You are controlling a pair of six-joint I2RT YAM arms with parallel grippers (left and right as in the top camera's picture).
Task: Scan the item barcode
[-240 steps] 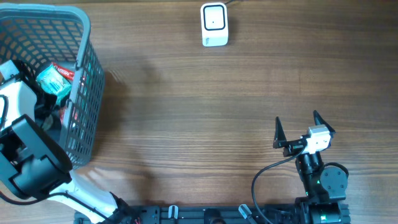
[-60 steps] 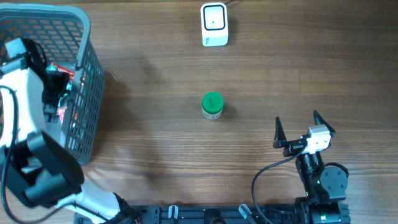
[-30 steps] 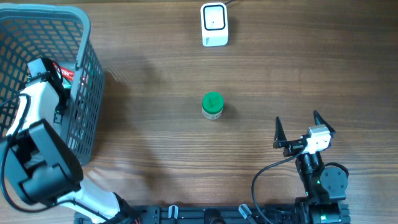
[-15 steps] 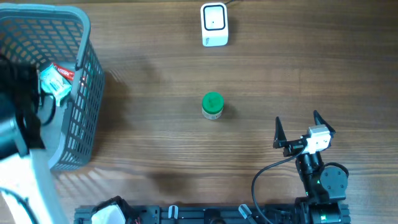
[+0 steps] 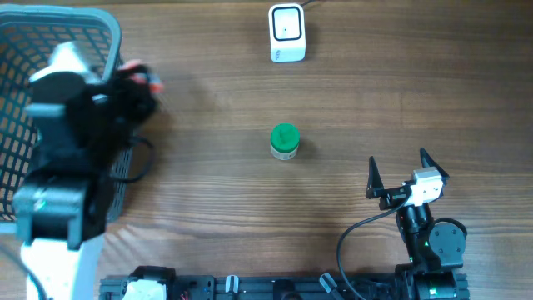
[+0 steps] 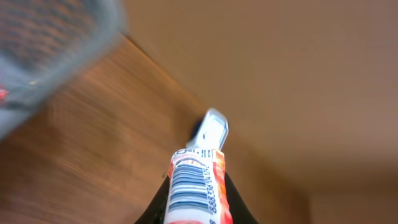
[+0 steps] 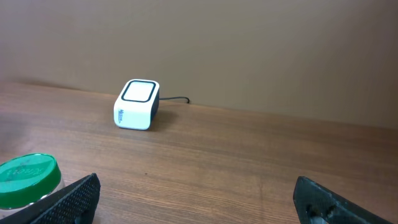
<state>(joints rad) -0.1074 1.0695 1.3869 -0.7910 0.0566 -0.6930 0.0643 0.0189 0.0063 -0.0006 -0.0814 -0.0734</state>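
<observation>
The pick looks done and the scan itself is left. The left fingers (image 6: 151, 211) are clenched on a barcoded packet (image 6: 194, 186), which hangs above the worktop (image 5: 216, 217) at about 10 o'clock, just off the 3 o'clock side of the basket (image 5: 50, 17). In the left wrist view its barcode faces the camera. Beyond it is a blurred pale shape, probably the scanner (image 5: 287, 32), which sits at 12 o'clock on the worktop and well apart from the packet. My judgement is that the packet has yet to be carried across to the scanner, with the barcode turned toward the scanner's window.

The basket is largely hidden by the left arm in the overhead view. A trace of red shows through its mesh in the left wrist view, but what lies inside cannot be told. A green-lidded jar (image 5: 285, 140) stands upright near the middle of the worktop, at the scanner's 6 o'clock, and its contents cannot be seen. The right fingers (image 7: 74, 198) are spread wide and hold nothing, at about 4 o'clock.
</observation>
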